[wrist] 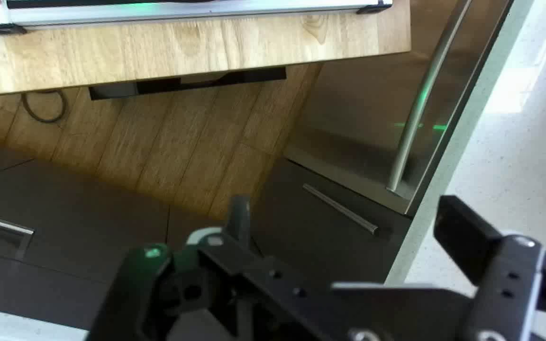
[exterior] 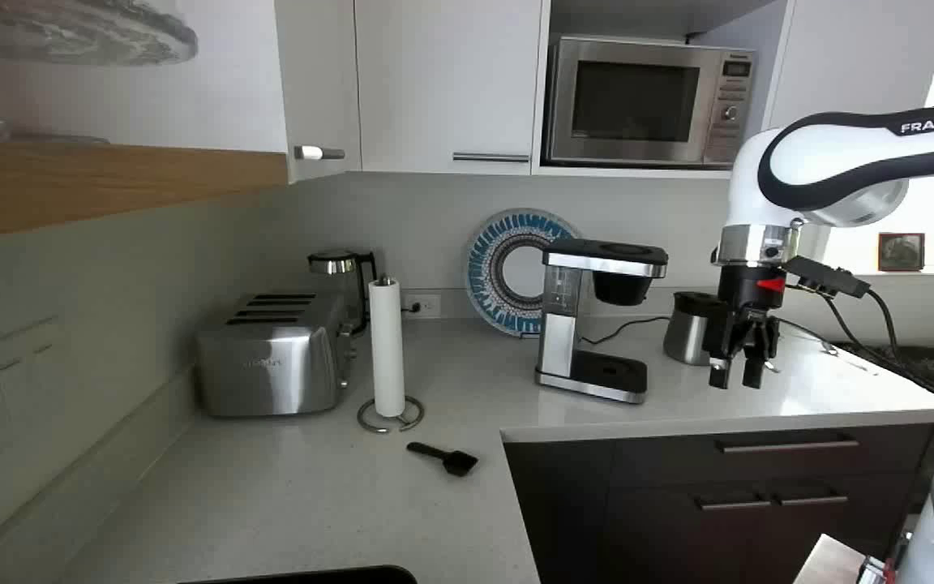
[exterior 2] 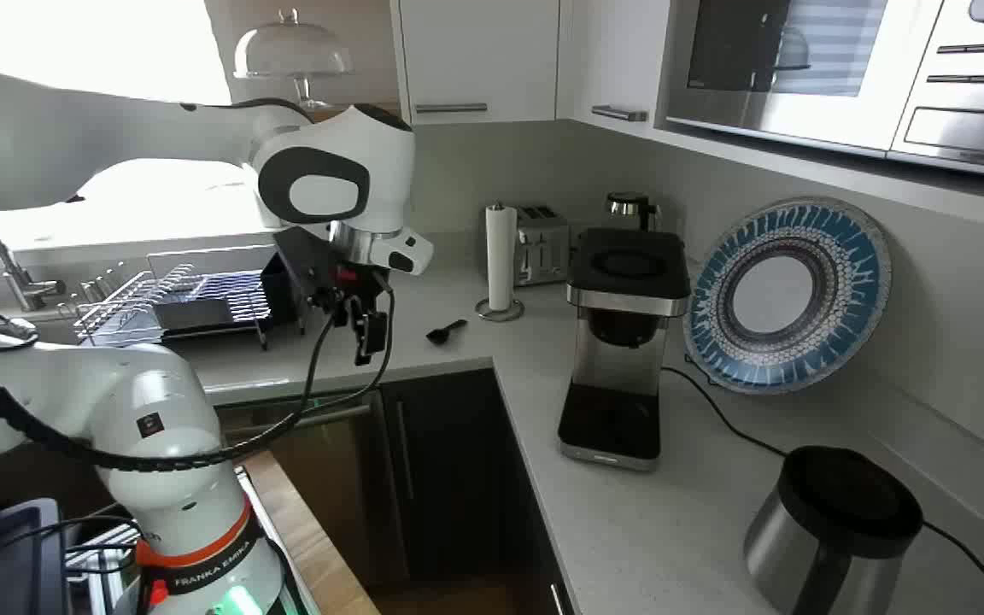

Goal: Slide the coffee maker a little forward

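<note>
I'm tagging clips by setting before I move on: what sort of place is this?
A kitchen, though whether in a home or an office I can't say for sure. A coffee maker and a toaster stand on the counter, with a microwave higher up.

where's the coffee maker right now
In an exterior view, the coffee maker stands on the counter right of centre, between the paper-towel roll and the metal jug.
</note>
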You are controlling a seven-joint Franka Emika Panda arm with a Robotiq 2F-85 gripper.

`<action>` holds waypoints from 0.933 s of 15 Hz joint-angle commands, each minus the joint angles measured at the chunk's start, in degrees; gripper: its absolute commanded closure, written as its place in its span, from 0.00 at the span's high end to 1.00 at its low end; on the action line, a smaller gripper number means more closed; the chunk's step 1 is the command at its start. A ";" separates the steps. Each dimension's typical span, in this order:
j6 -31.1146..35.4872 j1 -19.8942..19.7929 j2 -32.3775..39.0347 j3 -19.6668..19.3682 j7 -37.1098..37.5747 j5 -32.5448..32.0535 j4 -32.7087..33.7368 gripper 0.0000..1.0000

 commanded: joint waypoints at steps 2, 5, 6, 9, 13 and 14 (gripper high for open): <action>-0.20 -1.37 0.21 1.05 -0.86 0.69 0.11 1.00; -0.20 -1.37 0.21 1.06 -0.86 0.69 0.11 1.00; -0.20 -1.37 0.21 1.06 -0.86 0.69 0.11 1.00; -0.20 -1.37 0.21 1.06 -0.86 0.69 0.11 1.00; -1.32 -3.07 11.80 6.02 6.68 -3.59 9.08 1.00; 0.01 -3.34 15.39 7.46 8.59 -4.46 11.59 1.00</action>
